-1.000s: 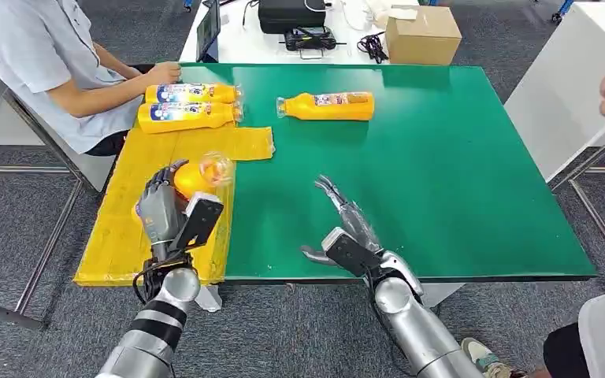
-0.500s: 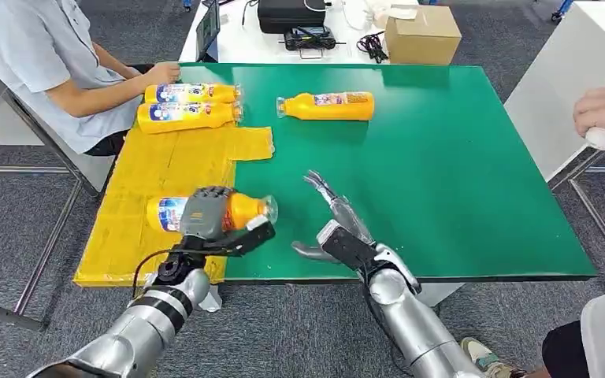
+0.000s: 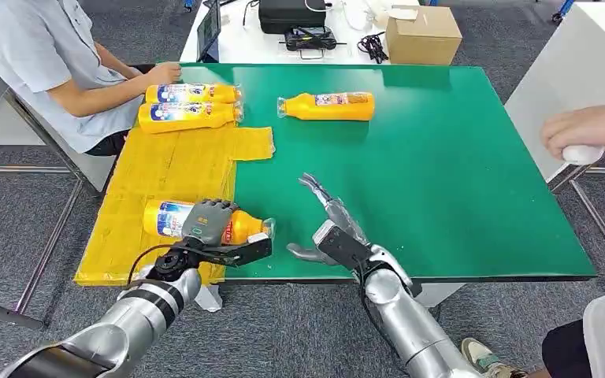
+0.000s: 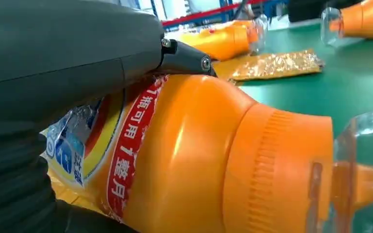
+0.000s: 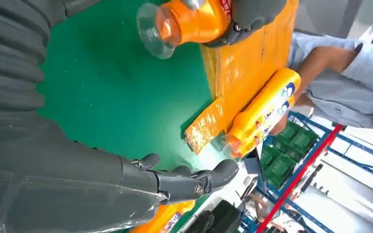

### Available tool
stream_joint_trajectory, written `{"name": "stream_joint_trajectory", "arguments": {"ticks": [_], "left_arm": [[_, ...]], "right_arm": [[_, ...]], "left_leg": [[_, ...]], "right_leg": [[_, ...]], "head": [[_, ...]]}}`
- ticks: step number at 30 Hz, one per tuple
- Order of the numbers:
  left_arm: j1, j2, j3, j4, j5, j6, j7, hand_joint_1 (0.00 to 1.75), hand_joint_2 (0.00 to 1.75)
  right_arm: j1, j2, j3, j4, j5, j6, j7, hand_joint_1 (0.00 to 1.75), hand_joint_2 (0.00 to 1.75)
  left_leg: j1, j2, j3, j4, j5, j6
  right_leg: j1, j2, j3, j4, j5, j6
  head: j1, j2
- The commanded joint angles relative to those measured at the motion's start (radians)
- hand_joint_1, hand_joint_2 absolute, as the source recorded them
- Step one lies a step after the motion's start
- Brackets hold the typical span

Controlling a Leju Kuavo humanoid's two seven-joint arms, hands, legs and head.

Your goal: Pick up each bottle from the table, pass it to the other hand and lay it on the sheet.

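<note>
Left robot hand (image 3: 207,223) grips an orange bottle (image 3: 228,227) lying across the yellow sheet (image 3: 157,165) edge, right robot hand (image 3: 332,227) open nearby

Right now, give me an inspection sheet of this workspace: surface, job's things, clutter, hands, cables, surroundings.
Surface: green table with a yellow sheet over its left part.
Job's things: held bottle lies low over the sheet's right edge, its clear cap past the edge above the green; two bottles lie side by side at the sheet's far end; lone bottle lies on the green.
Clutter: nothing seen on the green table.
Hands: left hand grips the held bottle from above; right hand holds nothing, fingers spread.
Cables: black cables on the white table behind.
Surroundings: seated person at the far left; another person's hand at right; cardboard box.
</note>
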Motion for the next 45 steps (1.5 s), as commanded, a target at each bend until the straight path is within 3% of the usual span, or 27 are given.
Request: {"name": "stream_joint_trajectory", "arguments": {"ticks": [1,5,19,25,32,45], "left_arm": [[-0.058,0.031,-0.003,0.132,0.044,-0.168,0.065,0.00,1.75],[-0.055,0.044,0.052,0.155,0.097,-0.287,0.094,0.02,1.75],[-0.040,0.060,0.084,0.163,0.124,-0.353,0.099,0.00,1.75],[-0.035,0.056,0.088,0.151,0.126,-0.310,0.073,0.00,1.75],[-0.033,0.025,0.081,0.069,0.134,-0.122,-0.018,0.00,1.75],[-0.021,0.013,0.013,-0.007,0.128,-0.082,-0.061,0.00,1.75]], "right_arm": [[-0.048,0.019,-0.019,0.092,-0.005,0.005,-0.010,0.00,1.75],[-0.060,0.025,-0.036,0.106,-0.008,0.011,-0.014,0.00,1.75],[-0.077,0.029,-0.041,0.140,-0.007,0.013,-0.015,0.00,1.75],[-0.091,0.030,-0.038,0.166,-0.004,0.012,-0.019,0.00,1.75],[-0.046,0.006,-0.056,0.124,0.002,-0.004,-0.024,0.00,1.75],[-0.036,0.005,-0.071,0.108,0.013,-0.010,-0.023,0.00,1.75]], "left_leg": [[0.000,0.005,0.006,-0.001,-0.002,-0.002],[0.001,0.008,0.010,-0.001,-0.002,-0.004],[0.000,0.006,0.016,-0.002,-0.001,-0.003],[0.000,0.005,0.018,-0.002,-0.001,-0.002],[0.000,0.002,0.017,-0.001,0.001,-0.004],[0.000,0.000,0.013,0.000,0.001,-0.004]], "right_leg": [[0.001,0.004,0.004,0.000,-0.001,-0.003],[0.001,0.007,0.006,0.000,-0.001,-0.005],[0.000,0.006,0.013,0.000,0.001,-0.003],[0.000,0.005,0.015,0.000,0.000,-0.002],[0.000,0.002,0.015,0.000,0.000,-0.002],[0.000,0.000,0.011,0.001,0.000,-0.002]], "head": [[0.000,0.000],[0.000,0.000],[0.000,0.000],[0.000,0.000],[0.000,0.000],[0.000,0.000]]}}
